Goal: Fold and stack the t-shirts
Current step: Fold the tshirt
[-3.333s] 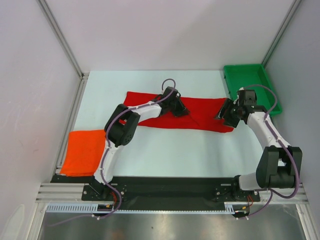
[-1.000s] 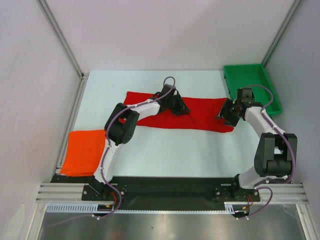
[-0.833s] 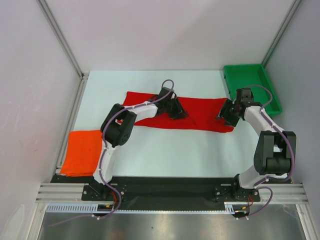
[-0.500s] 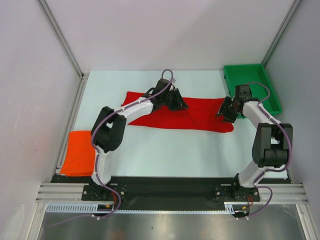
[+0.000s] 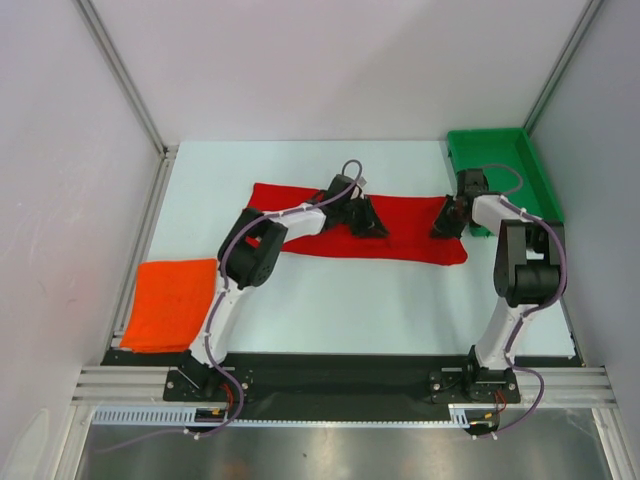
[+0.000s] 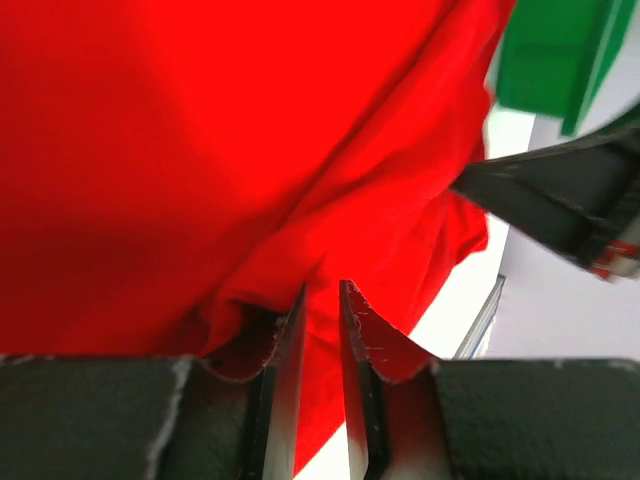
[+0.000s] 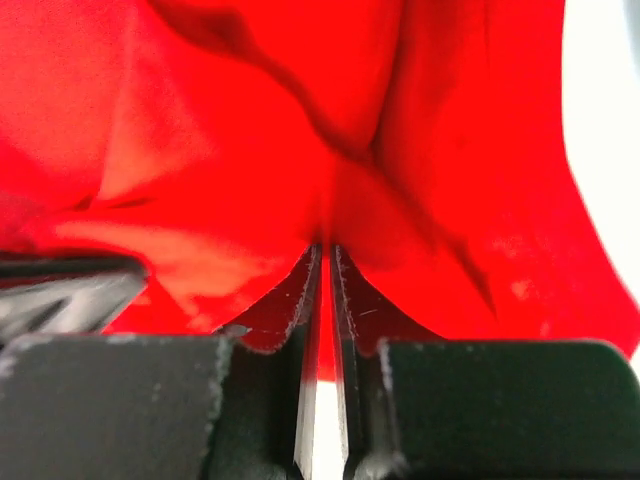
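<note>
The red t-shirt (image 5: 400, 238) lies spread in a long band across the middle of the table. My left gripper (image 5: 372, 226) is down on its middle; in the left wrist view (image 6: 322, 292) the jaws stand narrow with a raised fold of red cloth (image 6: 200, 150) between them. My right gripper (image 5: 444, 224) is at the shirt's right end; its jaws (image 7: 326, 250) are nearly together, pinching a ridge of red cloth (image 7: 250, 130). The orange t-shirt (image 5: 170, 303) rests as a folded rectangle at the near left, away from both grippers.
A green tray (image 5: 505, 160) stands at the far right corner, just behind the right gripper, and also shows in the left wrist view (image 6: 550, 50). Metal frame posts and side walls border the white table (image 5: 330, 300).
The right jaws have closed on the cloth at the shirt's right end and the left jaws have stayed narrow on the middle fold. Both arms' elbows have shifted; the right arm now stands more upright.
</note>
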